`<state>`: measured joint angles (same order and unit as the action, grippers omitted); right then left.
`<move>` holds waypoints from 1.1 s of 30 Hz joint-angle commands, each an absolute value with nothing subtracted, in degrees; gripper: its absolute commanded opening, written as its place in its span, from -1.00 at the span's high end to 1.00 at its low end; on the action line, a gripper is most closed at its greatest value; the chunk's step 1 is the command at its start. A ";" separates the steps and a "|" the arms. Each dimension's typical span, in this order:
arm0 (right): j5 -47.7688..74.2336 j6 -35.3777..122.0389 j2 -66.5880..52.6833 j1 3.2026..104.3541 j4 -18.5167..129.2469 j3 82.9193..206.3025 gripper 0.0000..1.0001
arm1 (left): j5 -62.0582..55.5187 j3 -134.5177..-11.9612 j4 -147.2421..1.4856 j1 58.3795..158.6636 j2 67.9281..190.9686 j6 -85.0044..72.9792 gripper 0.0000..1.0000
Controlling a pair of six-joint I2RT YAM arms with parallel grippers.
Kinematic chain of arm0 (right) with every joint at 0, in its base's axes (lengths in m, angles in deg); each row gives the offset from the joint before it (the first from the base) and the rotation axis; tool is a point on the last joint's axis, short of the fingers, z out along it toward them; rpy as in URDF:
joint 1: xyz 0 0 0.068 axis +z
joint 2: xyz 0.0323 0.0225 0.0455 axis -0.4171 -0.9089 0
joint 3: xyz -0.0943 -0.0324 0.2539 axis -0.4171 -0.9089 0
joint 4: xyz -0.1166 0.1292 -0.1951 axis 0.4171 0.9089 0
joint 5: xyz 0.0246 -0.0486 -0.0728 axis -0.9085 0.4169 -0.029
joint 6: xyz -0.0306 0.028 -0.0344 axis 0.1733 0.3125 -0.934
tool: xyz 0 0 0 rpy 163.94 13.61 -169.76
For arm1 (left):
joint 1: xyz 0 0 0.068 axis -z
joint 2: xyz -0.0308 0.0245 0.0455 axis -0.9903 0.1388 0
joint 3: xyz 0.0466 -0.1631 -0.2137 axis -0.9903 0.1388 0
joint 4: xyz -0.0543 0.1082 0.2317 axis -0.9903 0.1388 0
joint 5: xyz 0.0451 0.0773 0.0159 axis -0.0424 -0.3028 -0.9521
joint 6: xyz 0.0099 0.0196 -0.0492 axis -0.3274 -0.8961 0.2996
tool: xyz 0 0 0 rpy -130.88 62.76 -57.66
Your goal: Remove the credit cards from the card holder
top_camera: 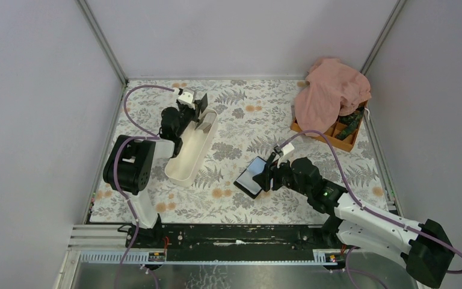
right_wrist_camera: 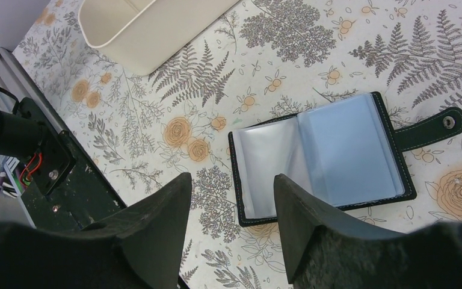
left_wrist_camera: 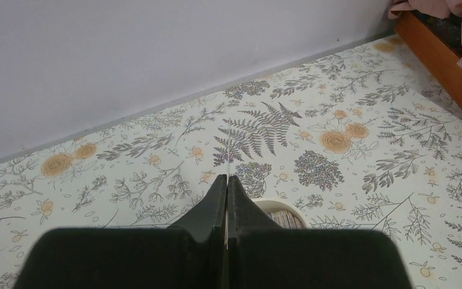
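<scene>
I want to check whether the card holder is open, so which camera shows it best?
The right wrist view: the card holder lies open, its clear sleeves and snap strap plain. The top view shows it small, beside the right gripper. The left wrist view misses it.

Place: a robot lab test cell, not a home.
Walls: plain grey panels point(top_camera: 36, 90) box the table in on three sides, joined by bare metal posts point(top_camera: 102, 42).
Machines: two robot arms point(top_camera: 135, 165) bolted to a black rail point(top_camera: 234, 235), with purple cables point(top_camera: 138, 90) looping free.
Surface: a flowered cloth point(top_camera: 246, 201) spread as a work mat.
Props: a card holder point(top_camera: 251, 176), a white tray point(top_camera: 183, 174) and an orange box point(top_camera: 337, 143) set out on it.
</scene>
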<state>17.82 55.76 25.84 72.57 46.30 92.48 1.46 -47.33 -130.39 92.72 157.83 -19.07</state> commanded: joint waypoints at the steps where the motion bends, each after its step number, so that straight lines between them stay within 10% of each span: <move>1: 15.67 55.21 25.18 71.77 42.91 94.38 -0.19 | 1.38 -46.65 -129.70 92.22 157.02 -20.88 1.00; 30: 14.94 57.69 27.65 70.97 47.73 95.28 -0.14 | 0.59 -43.92 -127.66 92.22 153.76 -21.83 0.98; 33: 15.53 57.70 28.18 70.97 47.90 94.80 -0.14 | 0.74 -44.55 -126.89 92.22 154.15 -21.84 0.15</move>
<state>14.33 57.51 26.86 71.48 48.49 92.92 0.54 -43.09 -126.98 92.72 154.25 -21.17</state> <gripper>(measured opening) 0.571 0.202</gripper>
